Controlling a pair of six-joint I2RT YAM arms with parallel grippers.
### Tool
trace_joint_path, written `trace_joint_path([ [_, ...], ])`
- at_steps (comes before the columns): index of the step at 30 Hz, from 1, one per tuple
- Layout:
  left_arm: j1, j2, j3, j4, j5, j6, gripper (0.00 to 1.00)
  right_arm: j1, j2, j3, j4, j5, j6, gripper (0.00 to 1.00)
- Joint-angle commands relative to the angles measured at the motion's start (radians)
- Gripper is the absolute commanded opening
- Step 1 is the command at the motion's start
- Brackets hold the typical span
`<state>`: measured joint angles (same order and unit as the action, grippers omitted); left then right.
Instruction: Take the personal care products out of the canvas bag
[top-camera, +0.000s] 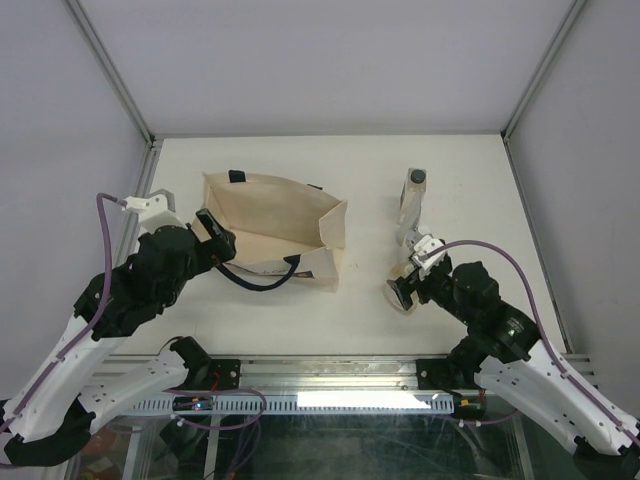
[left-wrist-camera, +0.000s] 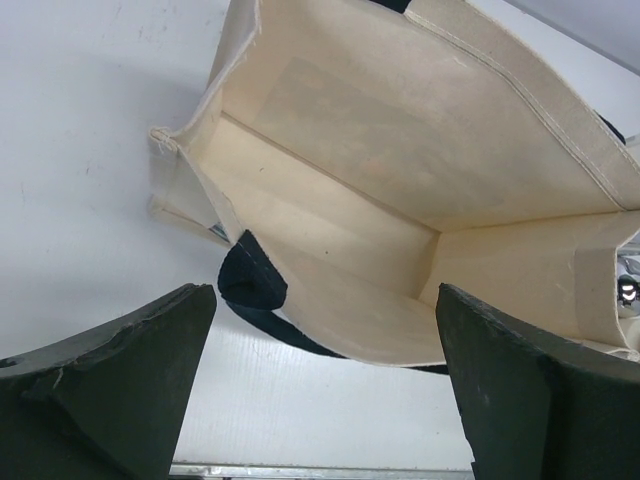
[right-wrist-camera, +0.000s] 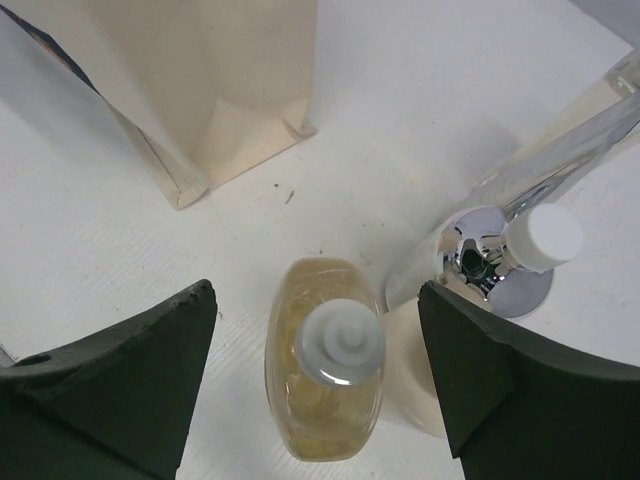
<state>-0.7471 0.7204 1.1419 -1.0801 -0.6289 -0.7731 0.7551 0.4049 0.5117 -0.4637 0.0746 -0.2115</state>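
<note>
Beige canvas tote bag (top-camera: 265, 215) looks empty inside; clear dark-capped bottle (top-camera: 413, 195) & amber-liquid bottle (right-wrist-camera: 325, 380) stand right of bag. Left gripper (left-wrist-camera: 322, 300) & right gripper (right-wrist-camera: 315, 295) spread open, holding nothing; task seems approx done

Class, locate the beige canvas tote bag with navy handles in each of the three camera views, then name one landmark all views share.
Top external: the beige canvas tote bag lies left of centre on the white table.
Left wrist: the bag fills the upper and middle picture, its open inside showing.
Right wrist: one end of the bag sits at the top left.
Shared landmark: the white table beneath it.
</note>
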Motion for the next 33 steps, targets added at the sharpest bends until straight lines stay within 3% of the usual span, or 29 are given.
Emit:
trace_joint_path([
  [1,-0.007,-0.006,0.046,0.039,-0.026,0.024,0.99,0.000,-0.007,0.081,0.050,-0.001,0.004,0.86],
  [5,-0.007,0.007,0.069,0.039,-0.034,0.041,0.99,0.000,0.028,0.183,0.012,-0.020,0.021,0.99],
  [11,-0.006,0.077,0.196,0.042,-0.066,0.130,0.99,0.000,0.226,0.454,-0.055,0.090,0.094,1.00],
  [16,-0.007,0.180,0.399,0.078,-0.083,0.298,0.99,0.000,0.433,0.748,-0.155,0.491,0.357,1.00],
  [20,-0.007,0.263,0.584,0.114,-0.069,0.431,0.99,0.000,0.519,0.959,-0.212,0.560,0.349,1.00],
  [27,-0.006,0.356,0.855,0.239,-0.031,0.615,0.99,0.000,0.572,1.190,-0.216,0.656,0.285,1.00],
  [33,-0.007,0.355,0.877,0.375,-0.024,0.693,0.99,0.000,0.620,1.302,-0.245,0.751,0.278,1.00],
])
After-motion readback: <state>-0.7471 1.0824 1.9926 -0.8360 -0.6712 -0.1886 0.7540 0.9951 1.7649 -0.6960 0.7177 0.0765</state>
